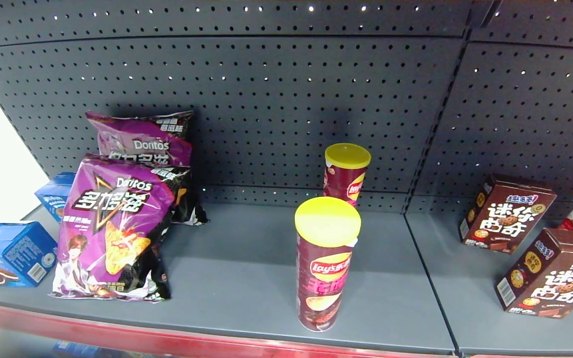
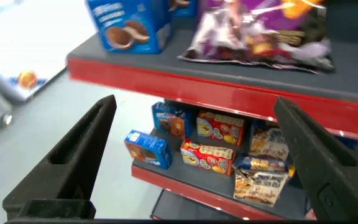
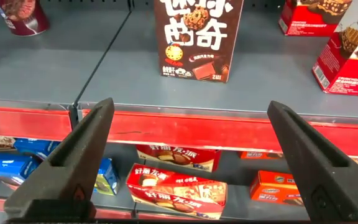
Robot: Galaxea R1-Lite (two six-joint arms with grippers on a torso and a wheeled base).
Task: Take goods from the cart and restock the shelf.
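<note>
On the grey shelf [image 1: 246,278] stand two maroon chip cans with yellow lids, one near the front [image 1: 324,263] and one behind it [image 1: 345,173]. Two purple chip bags [image 1: 115,231] lean at the left, with blue cookie boxes [image 1: 10,253] beside them. Brown cookie boxes [image 1: 550,273] stand on the right bay. My left gripper [image 2: 197,162] is open and empty, below and in front of the shelf's red edge [image 2: 229,87]. My right gripper [image 3: 191,162] is open and empty in front of a brown cookie box [image 3: 196,38].
A lower shelf [image 2: 185,183] holds several blue and red snack boxes [image 2: 213,149]. More red boxes [image 3: 179,190] sit on the lower shelf under the right bay. Red boxes [image 3: 353,43] stand at the far right. The perforated back panel [image 1: 276,109] closes the shelf behind.
</note>
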